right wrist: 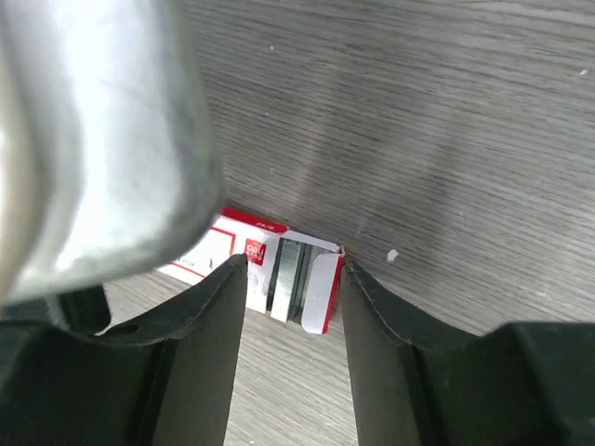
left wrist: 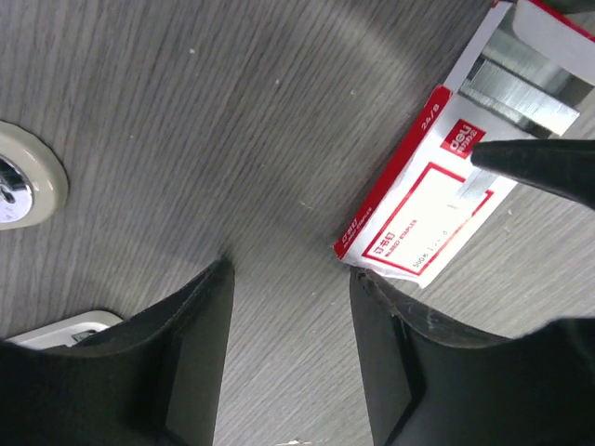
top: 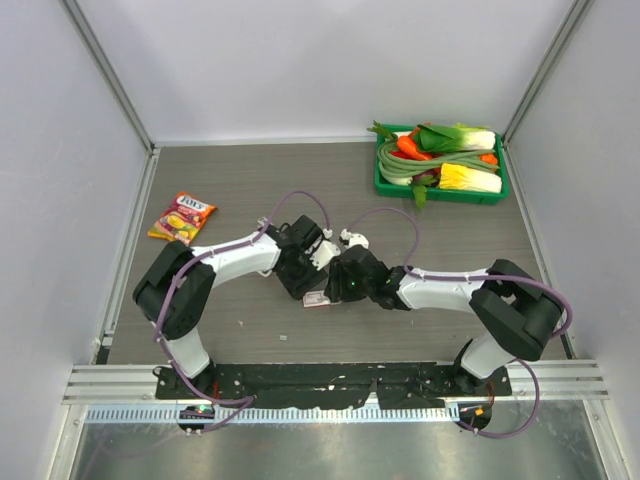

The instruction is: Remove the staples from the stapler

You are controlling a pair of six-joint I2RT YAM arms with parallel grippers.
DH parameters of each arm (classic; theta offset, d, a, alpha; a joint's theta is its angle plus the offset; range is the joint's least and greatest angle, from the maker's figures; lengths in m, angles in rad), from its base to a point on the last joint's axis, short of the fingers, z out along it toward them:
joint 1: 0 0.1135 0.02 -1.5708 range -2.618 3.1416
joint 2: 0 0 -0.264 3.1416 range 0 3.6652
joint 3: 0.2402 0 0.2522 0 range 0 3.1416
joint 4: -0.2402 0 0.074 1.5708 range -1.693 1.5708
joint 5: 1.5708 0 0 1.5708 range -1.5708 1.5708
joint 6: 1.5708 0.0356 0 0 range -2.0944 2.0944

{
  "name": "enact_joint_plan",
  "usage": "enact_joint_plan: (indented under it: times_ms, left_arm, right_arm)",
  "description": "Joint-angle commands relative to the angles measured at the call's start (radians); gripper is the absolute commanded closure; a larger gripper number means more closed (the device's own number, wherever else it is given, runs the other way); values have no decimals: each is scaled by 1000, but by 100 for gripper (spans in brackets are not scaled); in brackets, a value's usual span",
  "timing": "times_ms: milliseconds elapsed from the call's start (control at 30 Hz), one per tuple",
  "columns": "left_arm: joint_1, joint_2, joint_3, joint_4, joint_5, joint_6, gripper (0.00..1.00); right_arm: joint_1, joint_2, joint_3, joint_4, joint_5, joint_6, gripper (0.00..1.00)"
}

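Observation:
A small red-and-white staple box [top: 318, 298] lies on the table between both grippers. Its end flap is open and silvery staple strips [right wrist: 293, 269] show inside, also in the left wrist view [left wrist: 521, 88]. My right gripper [right wrist: 295, 262] is open, its fingertips on either side of the box's open end, not gripping it. My left gripper [left wrist: 290, 274] is open and empty over bare table, its right finger beside the box's closed corner [left wrist: 409, 232]. A small white thing [top: 352, 238] lies just in front of the grippers; I cannot tell whether it is the stapler.
A green tray [top: 385, 185] of vegetables stands at the back right. A snack packet [top: 182, 216] lies at the left. A blurred silvery-white mass [right wrist: 93, 139] fills the right wrist view's upper left. A beige-rimmed round piece [left wrist: 23, 181] sits at the left wrist view's left edge.

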Motion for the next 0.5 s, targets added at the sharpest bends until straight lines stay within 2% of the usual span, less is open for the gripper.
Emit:
enact_joint_plan:
  times_ms: [0,133,267,433,467]
  left_arm:
    - [-14,3,41,-17,60,-49,42]
    - [-14,-29,53,-34,59,-60,34]
    - [6,-77,50,-58,47,-54,20]
    - [50,-158,79,-127,37,-38,16]
    - [73,-193,90,-141,41,-37,5]
  right_arm:
    - [44,-40,72,-35,108,-9,49]
    - [68,-55,105,-93,160,-25,46]
    - [71,-105,122,-161,200,-41,43]
    - [71,-187,177,-236,223,-81,40]
    - [71,-191,187,-245,211,-91,40]
